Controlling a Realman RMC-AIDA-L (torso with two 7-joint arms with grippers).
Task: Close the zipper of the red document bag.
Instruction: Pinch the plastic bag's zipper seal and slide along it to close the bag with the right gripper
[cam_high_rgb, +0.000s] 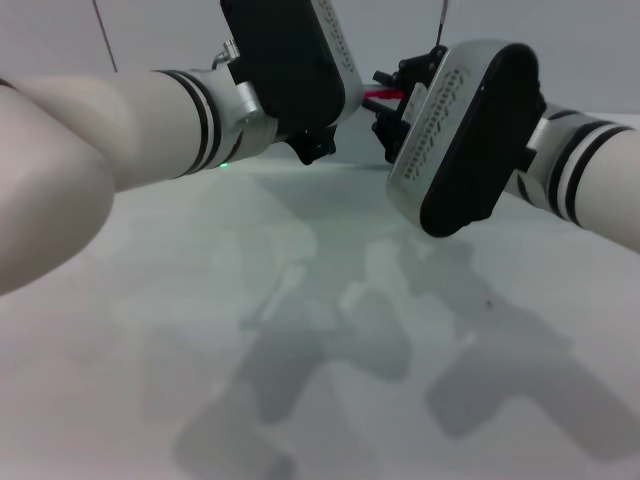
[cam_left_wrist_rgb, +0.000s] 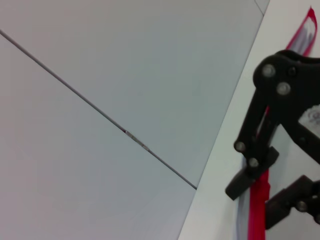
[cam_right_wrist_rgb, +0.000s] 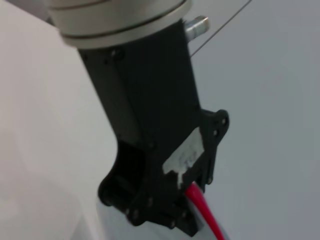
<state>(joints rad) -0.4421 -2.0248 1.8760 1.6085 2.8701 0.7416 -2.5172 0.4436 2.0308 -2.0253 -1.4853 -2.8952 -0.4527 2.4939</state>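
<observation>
The red document bag (cam_left_wrist_rgb: 302, 44) is held up above the table's far side, mostly hidden behind both arms in the head view. Its zipper (cam_high_rgb: 386, 95) shows there as a short red strip between the two grippers. In the right wrist view my left gripper (cam_right_wrist_rgb: 181, 216) is shut on the bag's edge, and the zipper (cam_right_wrist_rgb: 206, 212) runs out from under its fingers. In the left wrist view my right gripper (cam_left_wrist_rgb: 265, 192) straddles the zipper (cam_left_wrist_rgb: 259, 207), its black fingers (cam_left_wrist_rgb: 248, 181) closed on the strip. From the head, the left gripper (cam_high_rgb: 314, 147) and right gripper (cam_high_rgb: 388, 108) sit close together.
The white table (cam_high_rgb: 320, 350) stretches toward me, with the arms' shadows on it. A grey wall (cam_left_wrist_rgb: 125, 75) rises just behind the table's far edge, close to the bag and both grippers.
</observation>
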